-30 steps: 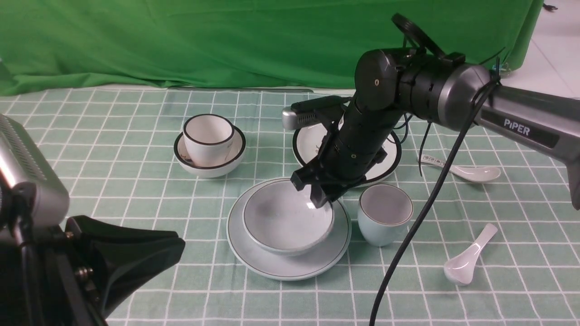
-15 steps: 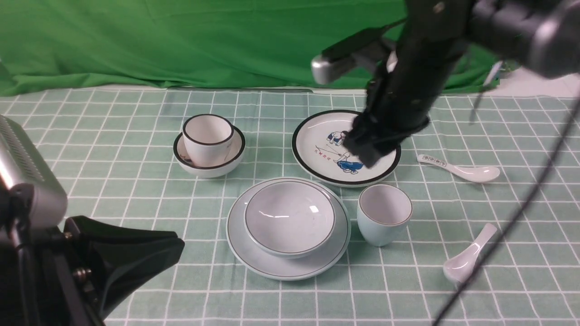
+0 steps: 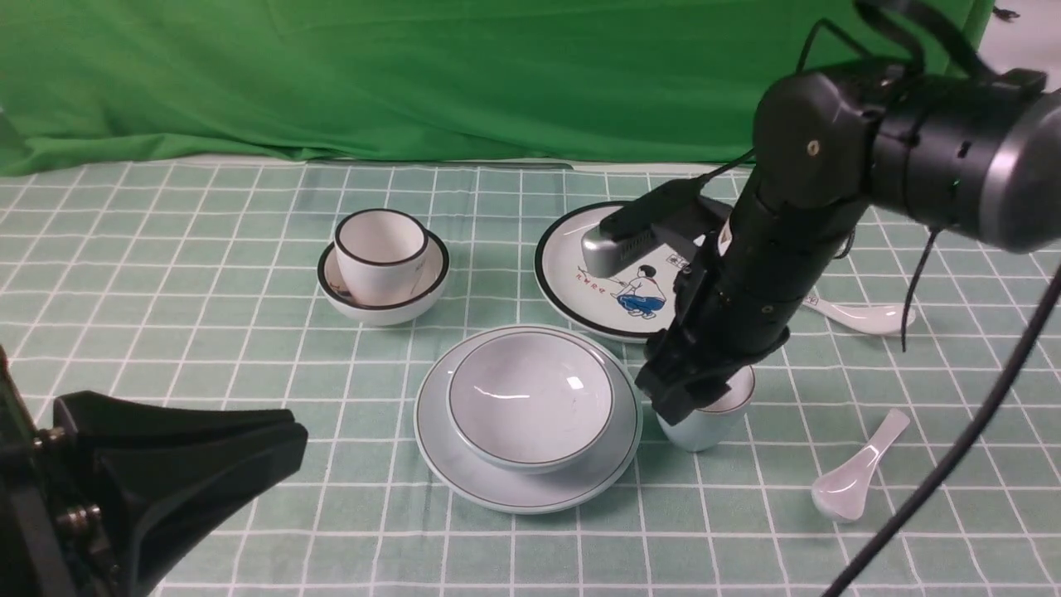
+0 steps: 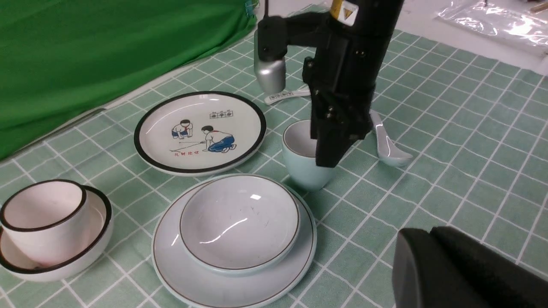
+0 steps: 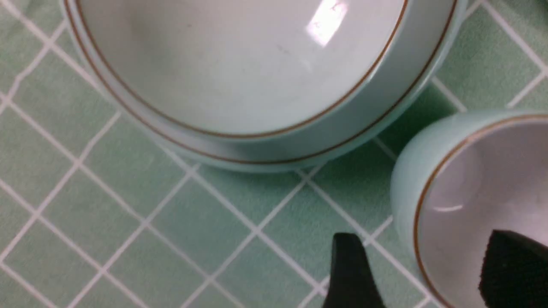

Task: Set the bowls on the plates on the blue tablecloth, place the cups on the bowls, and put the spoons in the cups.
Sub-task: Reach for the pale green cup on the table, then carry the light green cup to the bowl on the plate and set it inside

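pale blue cup (image 3: 706, 424): upright on the blue tablecloth (image 3: 207, 274), just beside the pale blue bowl (image 3: 530, 398), which sits on the pale blue plate (image 3: 464, 474). right hand (image 5: 421, 239): parted, one finger inside the cup, one outside, wall between. cream cup (image 3: 380, 249): in the black-rimmed bowl (image 3: 414, 303). cartoon plate (image 3: 580, 249): behind the pale blue cup. printed spoon (image 3: 862, 315), plain spoon (image 3: 854, 481): on the cloth, right side. left hand (image 3: 166, 464): low, near edge; its spread cannot be told.

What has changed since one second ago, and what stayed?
The right gripper left the rim of the round pale blue ceramic bowl, rose above the white black-rimmed cartoon plate, then came down on the small pale blue ceramic cup; its open fingers now straddle the cup's wall. The left gripper shifted slightly left in the front view. Every dish and both white ceramic spoons stayed in place.
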{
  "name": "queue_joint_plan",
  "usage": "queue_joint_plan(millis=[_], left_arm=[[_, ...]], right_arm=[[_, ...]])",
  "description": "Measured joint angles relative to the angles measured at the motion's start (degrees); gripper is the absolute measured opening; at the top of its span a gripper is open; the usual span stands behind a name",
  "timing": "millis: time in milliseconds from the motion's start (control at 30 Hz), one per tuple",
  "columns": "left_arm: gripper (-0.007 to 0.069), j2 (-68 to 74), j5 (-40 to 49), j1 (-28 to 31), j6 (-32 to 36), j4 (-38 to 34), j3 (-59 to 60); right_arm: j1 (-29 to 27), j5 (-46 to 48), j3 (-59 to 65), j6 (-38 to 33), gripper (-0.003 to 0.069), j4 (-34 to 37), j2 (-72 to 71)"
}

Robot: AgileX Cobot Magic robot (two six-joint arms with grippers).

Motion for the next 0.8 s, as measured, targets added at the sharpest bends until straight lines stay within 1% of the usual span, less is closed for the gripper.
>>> queue_joint_plan(millis=[167, 267, 300, 367, 400, 467, 600, 667, 800], left_arm=[[0.0008, 0.00, 0.00, 0.00, 0.12, -0.18, 0.00], [0.0008, 0.00, 0.00, 0.00, 0.14, -0.18, 0.00], [0.0008, 0.00, 0.06, 0.00, 0.14, -0.18, 0.00], [0.0008, 0.00, 0.25, 0.00, 0.14, -0.03, 0.00], [0.0008, 0.00, 0.25, 0.00, 0.19, -0.03, 0.00], [0.0008, 0.00, 0.25, 0.00, 0.21, 0.02, 0.00], [0.0008, 0.00, 0.25, 0.00, 0.32, 0.02, 0.00], [0.0008, 0.00, 0.25, 0.00, 0.28, 0.02, 0.00], [0.0008, 0.00, 0.25, 0.00, 0.28, 0.02, 0.00]], right_arm=[[0.00, -4.06, 0.00, 0.00, 0.0433, -1.42, 2.84], [0.00, -4.56, 0.00, -0.04, 0.0363, -1.63, 4.14], [0.00, -4.56, 0.00, -0.04, 0.0282, -1.63, 4.55], [0.00, -4.26, 0.00, -0.20, 0.0189, -1.57, 4.62], [0.00, -3.79, 0.00, -0.19, 0.0112, -1.40, 4.62], [0.00, -2.94, -0.13, -0.58, 0.0091, -1.34, 4.41], [0.74, 0.71, -3.34, -0.68, 0.0091, 0.54, 1.94], [2.50, 1.63, -7.26, -0.68, 0.0091, 2.08, 0.39], [6.98, 0.42, -12.80, -0.91, 0.0091, 3.66, 0.70]])
